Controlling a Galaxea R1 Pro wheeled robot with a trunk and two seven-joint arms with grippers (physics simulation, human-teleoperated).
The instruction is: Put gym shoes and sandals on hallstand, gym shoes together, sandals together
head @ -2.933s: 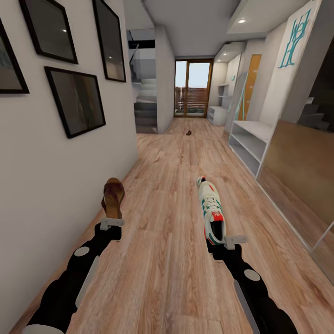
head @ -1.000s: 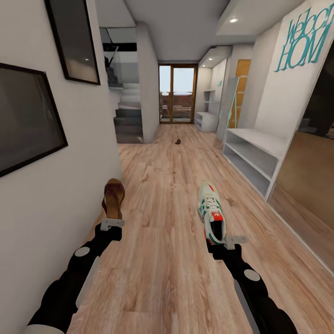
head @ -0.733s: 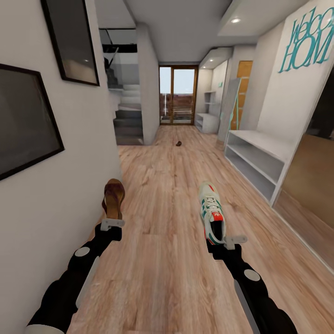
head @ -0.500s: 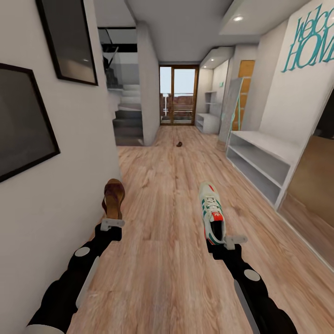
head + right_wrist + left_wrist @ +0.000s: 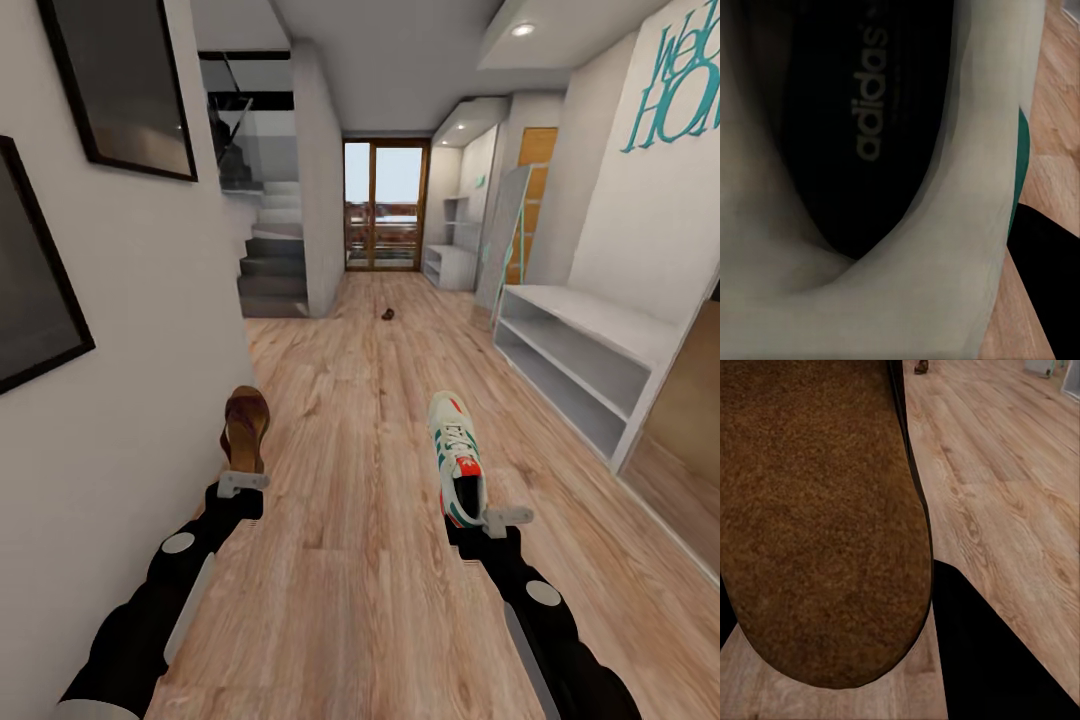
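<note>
The left tool (image 5: 241,482) grips a sandal (image 5: 245,425) by its heel, the right tool (image 5: 493,520) a gym shoe (image 5: 455,455) likewise, both held out ahead. The hallstand (image 5: 447,265) stands far beyond them. Either shoe, cantilevered, could slip during travel.

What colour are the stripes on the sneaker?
Green, on the white gym shoe in the right gripper; head view shows it best.

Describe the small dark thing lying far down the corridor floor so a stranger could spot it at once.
Look down the wood-plank corridor floor toward the glass door at its end. Just short of that door, roughly mid-floor, lies a small dark brown object, too distant to identify surely. It lies alone on the floor, unlike the sandal and gym shoe held up close.
</note>
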